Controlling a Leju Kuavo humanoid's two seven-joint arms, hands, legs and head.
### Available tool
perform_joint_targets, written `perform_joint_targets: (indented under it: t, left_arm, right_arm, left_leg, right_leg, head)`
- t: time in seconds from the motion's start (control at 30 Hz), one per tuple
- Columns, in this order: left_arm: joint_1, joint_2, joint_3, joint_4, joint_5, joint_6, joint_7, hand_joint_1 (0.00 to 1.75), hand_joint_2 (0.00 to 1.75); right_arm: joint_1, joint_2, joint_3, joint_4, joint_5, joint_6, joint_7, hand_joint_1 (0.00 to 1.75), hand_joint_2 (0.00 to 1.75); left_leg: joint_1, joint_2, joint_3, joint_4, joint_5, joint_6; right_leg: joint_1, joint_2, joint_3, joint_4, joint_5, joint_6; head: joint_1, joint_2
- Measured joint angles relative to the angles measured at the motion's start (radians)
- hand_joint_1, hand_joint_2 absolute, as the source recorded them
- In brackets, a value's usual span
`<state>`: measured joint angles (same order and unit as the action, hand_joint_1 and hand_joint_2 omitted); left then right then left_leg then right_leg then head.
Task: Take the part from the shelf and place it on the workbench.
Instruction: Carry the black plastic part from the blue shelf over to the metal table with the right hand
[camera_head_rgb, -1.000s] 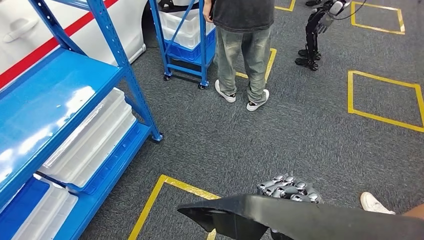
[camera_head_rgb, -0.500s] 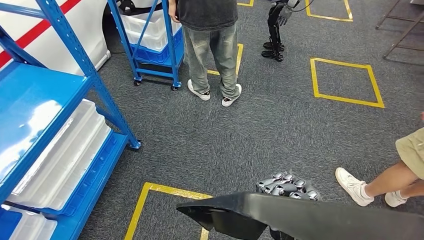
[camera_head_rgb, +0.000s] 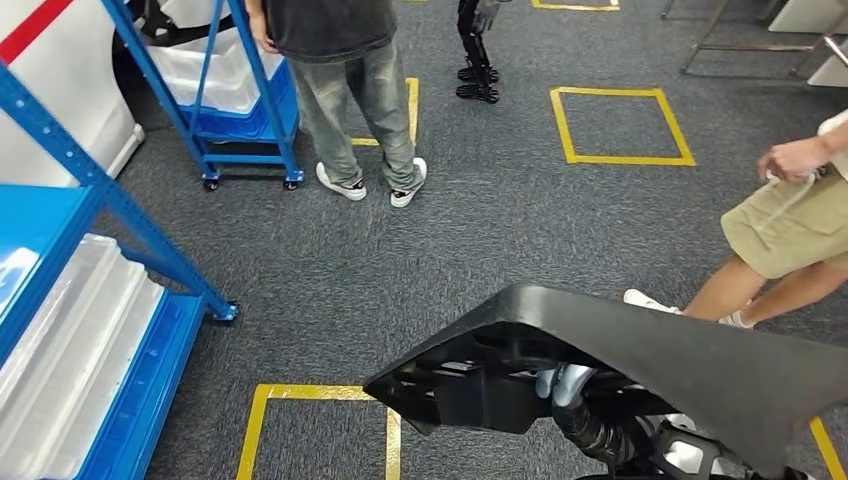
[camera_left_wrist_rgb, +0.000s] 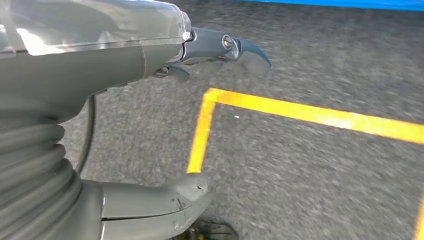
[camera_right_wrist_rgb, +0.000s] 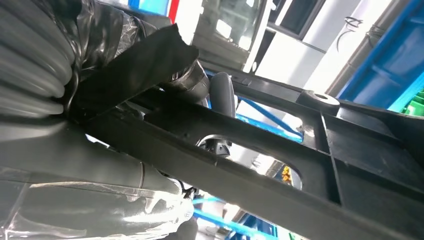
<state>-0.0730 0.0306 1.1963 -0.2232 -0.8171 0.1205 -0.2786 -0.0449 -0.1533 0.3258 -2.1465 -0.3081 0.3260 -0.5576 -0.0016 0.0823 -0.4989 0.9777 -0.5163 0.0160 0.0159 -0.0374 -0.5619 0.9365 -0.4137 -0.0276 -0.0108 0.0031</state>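
The right hand (camera_right_wrist_rgb: 125, 165) is gripping the part (camera_head_rgb: 640, 350), a long black moulded plastic piece, and in the right wrist view its fingers are wrapping around the ribbed underside of that piece with a grey thumb (camera_right_wrist_rgb: 222, 92) pressing up behind one of the bars. In the head view the part is riding low in front of the robot, its broad dark face stretching from the centre of the picture out to the right edge, held up above the grey carpet (camera_head_rgb: 480, 250). The left hand (camera_left_wrist_rgb: 150, 55) is hanging free over the floor, holding nothing, fingers apart, with a corner of yellow floor tape (camera_left_wrist_rgb: 210, 100) lying right beneath it. The blue shelf (camera_head_rgb: 90, 250) is standing off to the left, clear bins (camera_head_rgb: 60, 340) sitting on its lower level. A person in grey jeans (camera_head_rgb: 355, 100) is standing farther back beside a blue wheeled cart (camera_head_rgb: 245, 130), and a second person in khaki shorts (camera_head_rgb: 790, 230) is standing at the right, one white shoe just beyond the top edge of the part.
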Motion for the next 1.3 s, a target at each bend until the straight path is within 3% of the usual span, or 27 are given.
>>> perform_joint_targets:
  t: [0.07,0.1,0.13,0.17,0.2,0.23,0.3,0.37,0.43,0.5,0.57,0.63,0.67,0.7,0.73,0.8,0.87,0.93,0.97,1.03,1.1,1.13,1.17,1.2,1.23,1.3]
  left_arm:
    - [0.002,0.000,0.000,0.000,0.000,0.001,0.000,0.00,1.75]
    - [0.004,0.001,0.000,0.000,0.000,0.001,0.000,0.00,1.75]
    - [0.007,0.001,0.000,0.000,0.000,0.001,0.000,0.00,1.75]
    - [0.009,0.001,0.000,0.000,0.000,0.001,0.000,0.00,1.75]
    - [0.010,0.001,0.000,0.000,0.000,0.001,0.000,0.00,1.75]
    - [0.010,0.002,0.000,0.000,0.000,0.001,0.000,0.00,1.75]
    - [0.010,0.002,0.000,0.000,0.000,-0.001,0.000,0.00,1.75]
    - [0.010,0.002,0.001,0.000,0.000,-0.003,-0.001,0.00,1.75]
    - [0.005,0.002,0.001,0.000,0.000,-0.004,-0.004,0.00,1.75]
    - [0.001,0.003,0.001,0.000,0.000,-0.005,-0.007,0.00,1.75]
    - [0.001,0.004,0.001,0.000,0.000,-0.004,-0.008,0.00,1.75]
    - [0.003,0.005,0.001,0.000,0.000,-0.002,-0.007,0.00,1.75]
    - [0.003,0.006,0.001,0.000,0.000,-0.001,-0.007,0.00,1.75]
    - [0.002,0.006,0.001,0.000,0.000,-0.001,-0.006,0.00,1.75]
    - [0.001,0.006,0.001,0.000,-0.001,-0.001,-0.006,0.00,1.75]
    - [-0.001,0.003,0.001,0.000,-0.001,-0.001,-0.006,0.00,1.75]
    - [-0.001,0.000,0.001,0.000,-0.002,-0.001,-0.006,0.00,1.75]
    - [-0.003,-0.001,0.002,0.000,-0.004,-0.001,-0.006,0.00,1.75]
    - [-0.004,-0.001,0.002,0.000,-0.006,-0.001,-0.006,0.00,1.75]
    - [-0.002,0.000,0.002,0.000,-0.010,0.001,-0.006,0.00,1.75]
    - [0.007,0.001,0.002,0.000,-0.011,0.004,-0.007,0.00,1.75]
    - [0.012,0.002,0.002,0.000,-0.012,0.004,-0.007,0.00,1.75]
    - [0.015,0.002,0.002,0.000,-0.012,0.003,-0.008,0.00,1.75]
    - [0.016,0.002,0.002,0.000,-0.013,0.003,-0.008,0.00,1.75]
    - [0.016,0.002,0.002,0.000,-0.013,0.002,-0.009,0.00,1.75]
    - [0.017,0.001,0.002,0.000,-0.016,0.002,-0.008,0.00,1.75]
  right_arm:
    - [-0.012,0.006,-0.004,0.006,-0.004,0.008,0.004,1.75,1.75]
    - [-0.014,0.009,-0.004,0.009,-0.005,0.011,0.006,1.75,1.75]
    - [-0.015,0.011,-0.004,0.012,-0.006,0.013,0.008,1.75,1.75]
    - [-0.016,0.012,-0.005,0.015,-0.006,0.015,0.009,1.75,1.75]
    - [-0.016,0.012,-0.005,0.018,-0.006,0.016,0.010,1.75,1.75]
    - [-0.018,0.013,-0.005,0.020,-0.006,0.017,0.010,1.75,1.75]
    - [-0.024,0.016,-0.005,0.023,-0.007,0.017,0.012,1.75,1.75]
    - [-0.030,0.019,-0.005,0.025,-0.008,0.018,0.014,1.75,1.75]
    - [-0.033,0.020,-0.005,0.026,-0.008,0.018,0.014,1.75,1.75]
    - [-0.038,0.020,-0.005,0.026,-0.009,0.018,0.014,1.75,1.75]
    - [-0.045,0.020,-0.006,0.027,-0.009,0.018,0.014,1.75,1.75]
    - [-0.048,0.021,-0.006,0.029,-0.009,0.018,0.014,1.75,1.75]
    - [-0.047,0.021,-0.006,0.030,-0.009,0.018,0.014,1.75,1.75]
    - [-0.047,0.021,-0.006,0.031,-0.009,0.017,0.014,1.75,1.75]
    - [-0.048,0.021,-0.006,0.031,-0.009,0.017,0.014,1.75,1.75]
    - [-0.050,0.022,-0.006,0.031,-0.009,0.017,0.014,1.75,1.75]
    - [-0.056,0.023,-0.005,0.030,-0.009,0.017,0.014,1.75,1.75]
    - [-0.052,0.024,-0.005,0.029,-0.003,0.017,0.009,1.75,1.75]
    - [-0.042,0.024,-0.005,0.025,0.004,0.016,0.002,1.75,1.75]
    - [-0.017,0.025,-0.005,0.013,0.023,0.016,-0.021,1.75,1.75]
    - [0.011,0.025,-0.004,0.002,0.038,0.017,-0.043,1.75,1.75]
    - [0.024,0.025,-0.004,-0.001,0.042,0.017,-0.049,1.75,1.75]
    - [0.036,0.026,-0.003,-0.003,0.046,0.018,-0.053,1.75,1.75]
    - [0.045,0.025,-0.003,-0.004,0.049,0.018,-0.056,1.75,1.75]
    - [0.053,0.025,-0.003,-0.005,0.052,0.018,-0.058,1.75,1.75]
    - [0.065,0.025,-0.002,-0.008,0.058,0.017,-0.062,1.75,1.75]
  left_leg:
    - [0.005,-0.057,-0.061,0.132,-0.064,-0.006]
    - [0.006,-0.070,-0.100,0.208,-0.092,-0.008]
    - [0.007,-0.075,-0.131,0.263,-0.103,-0.010]
    - [0.008,-0.076,-0.145,0.280,-0.094,-0.012]
    - [0.010,-0.079,-0.139,0.254,-0.063,-0.014]
    - [0.014,-0.088,-0.117,0.193,-0.018,-0.016]
    - [0.023,-0.133,-0.065,0.058,0.054,-0.022]
    - [0.026,-0.163,-0.040,-0.006,0.069,-0.021]
    - [0.023,-0.147,-0.035,-0.018,0.068,-0.013]
    - [0.024,-0.125,-0.031,-0.025,0.070,-0.002]
    - [0.021,-0.099,-0.029,-0.028,0.069,0.008]
    - [0.015,-0.072,-0.028,-0.028,0.066,0.013]
    - [0.012,-0.059,-0.026,-0.028,0.064,0.015]
    - [0.010,-0.048,-0.023,-0.028,0.062,0.016]
    - [0.007,-0.037,-0.018,-0.029,0.060,0.016]
    - [0.004,-0.017,-0.006,-0.033,0.054,0.016]
    - [0.001,0.002,-0.002,-0.036,0.050,0.012]
    - [-0.001,0.020,0.000,-0.034,0.043,0.005]
    - [-0.001,0.013,0.001,-0.028,0.035,0.002]
    - [0.002,-0.030,-0.019,0.036,-0.009,-0.003]
    - [0.009,-0.069,-0.081,0.174,-0.075,-0.010]
    - [0.012,-0.075,-0.114,0.239,-0.098,-0.015]
    - [0.016,-0.077,-0.135,0.277,-0.103,-0.021]
    - [0.020,-0.077,-0.138,0.275,-0.088,-0.028]
    - [0.026,-0.081,-0.122,0.236,-0.055,-0.034]
    - [0.040,-0.120,-0.065,0.104,0.017,-0.052]
  right_leg:
    - [-0.004,0.022,0.003,0.000,0.000,-0.007]
    - [-0.004,0.034,0.002,0.002,-0.001,-0.009]
    - [-0.005,0.048,0.002,0.005,-0.001,-0.009]
    - [-0.007,0.063,0.002,0.007,-0.002,-0.008]
    - [-0.009,0.077,0.003,0.010,-0.003,-0.007]
    - [-0.012,0.092,0.004,0.013,-0.005,-0.004]
    - [-0.017,0.118,0.001,0.021,-0.007,0.004]
    - [-0.021,0.141,-0.011,0.025,-0.002,0.016]
    - [-0.024,0.157,-0.022,0.024,0.003,0.027]
    - [-0.021,0.120,-0.040,0.059,-0.020,0.036]
    - [-0.019,0.063,-0.095,0.177,-0.082,0.044]
    - [-0.021,0.046,-0.160,0.311,-0.133,0.048]
    - [-0.020,0.044,-0.173,0.337,-0.134,0.046]
    - [-0.018,0.042,-0.163,0.318,-0.115,0.042]
    - [-0.013,0.038,-0.131,0.259,-0.080,0.034]
    - [0.007,0.000,-0.047,0.105,-0.016,0.007]
    - [0.024,-0.030,-0.007,0.025,0.000,-0.013]
    - [0.023,-0.019,-0.002,0.012,-0.003,-0.023]
    - [0.020,-0.010,0.004,0.003,-0.001,-0.026]
    - [0.009,0.007,0.016,-0.012,0.004,-0.031]
    - [0.007,0.027,0.017,-0.010,0.002,-0.034]
    - [0.005,0.041,0.015,-0.005,0.001,-0.034]
    - [0.003,0.055,0.013,0.000,0.000,-0.032]
    - [0.000,0.070,0.011,0.006,-0.003,-0.029]
    - [-0.004,0.084,0.010,0.014,-0.006,-0.023]
    - [-0.012,0.111,0.007,0.028,-0.014,-0.009]
  head:
    - [0.000,0.000]
    - [0.000,0.000]
    - [0.000,0.000]
    - [0.000,0.000]
    - [0.000,0.000]
    - [0.000,0.000]
    - [0.000,0.000]
    - [0.000,0.000]
    - [0.000,0.000]
    - [0.001,0.000]
    - [0.001,0.000]
    - [0.001,0.000]
    - [0.001,0.000]
    - [0.001,0.000]
    - [0.001,0.000]
    - [0.001,0.000]
    - [0.001,0.000]
    - [0.001,0.000]
    - [0.001,0.000]
    - [0.001,0.000]
    - [0.001,0.000]
    - [0.001,0.000]
    - [0.001,0.000]
    - [0.001,0.000]
    - [0.001,0.000]
    - [0.001,0.000]
